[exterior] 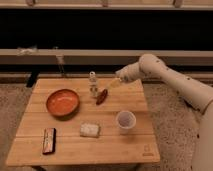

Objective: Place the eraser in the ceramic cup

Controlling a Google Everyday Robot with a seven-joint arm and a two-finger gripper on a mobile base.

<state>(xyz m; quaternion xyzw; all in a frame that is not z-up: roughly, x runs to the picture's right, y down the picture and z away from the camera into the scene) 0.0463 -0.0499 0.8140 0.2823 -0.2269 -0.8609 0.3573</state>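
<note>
The eraser (49, 140), a small flat dark block with a reddish stripe, lies near the front left corner of the wooden table (105, 150). The ceramic cup (125, 121), white and handleless, stands upright right of the table's middle, well away from the eraser. My gripper (113, 85) hovers over the far side of the table, at the end of the white arm reaching in from the right. It is open and holds nothing. It is far from both the eraser and the cup.
An orange-red bowl (62, 102) sits left of centre. A small clear shaker bottle (93, 84) stands at the back, with a reddish oval spoon-like piece (102, 96) beside it, just below the gripper. A pale whitish block (89, 130) lies left of the cup.
</note>
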